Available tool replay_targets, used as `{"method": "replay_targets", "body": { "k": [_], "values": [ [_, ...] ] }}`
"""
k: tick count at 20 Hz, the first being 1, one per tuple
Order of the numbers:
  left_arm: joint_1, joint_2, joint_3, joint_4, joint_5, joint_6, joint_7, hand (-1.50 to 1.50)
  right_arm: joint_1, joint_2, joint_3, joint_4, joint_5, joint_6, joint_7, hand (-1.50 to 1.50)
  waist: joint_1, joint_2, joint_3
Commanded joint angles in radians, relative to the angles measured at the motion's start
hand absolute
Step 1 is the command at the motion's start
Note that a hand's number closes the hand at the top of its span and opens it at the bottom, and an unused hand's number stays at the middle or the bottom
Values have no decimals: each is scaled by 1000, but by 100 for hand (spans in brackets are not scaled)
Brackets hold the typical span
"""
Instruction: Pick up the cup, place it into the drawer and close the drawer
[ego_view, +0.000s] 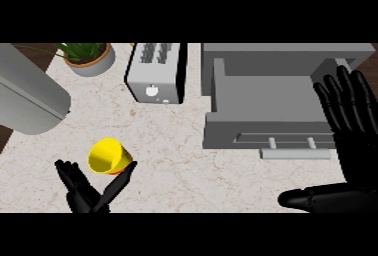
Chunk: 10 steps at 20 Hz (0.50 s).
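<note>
lower left, the open left hand brackets a yellow cup, unheld; likely light, rigid, grasp its sides.

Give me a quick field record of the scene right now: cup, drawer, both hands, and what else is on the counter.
cup: yellow cup, upright, on the marble counter, not in the drawer
drawer: grey drawer pulled open, nothing visible inside
left hand: black left hand open, fingers and thumb spread just below the cup, not closed on it
right hand: black right hand open, fingers straight, over the drawer's right side
other: silver toaster; potted plant
</note>
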Motion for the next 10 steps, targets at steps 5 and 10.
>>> {"method": "replay_targets", "body": {
  "k": [5,10],
  "values": [
    [-130,-2,47,223,91,-71,-122,-150,-18,2,15,-38,13,-19,58,-150,-3,0,0],
    [-126,15,63,215,45,-145,-78,-150,51,14,-6,-27,-13,11,-21,-150,-2,0,0]
  ]
}}
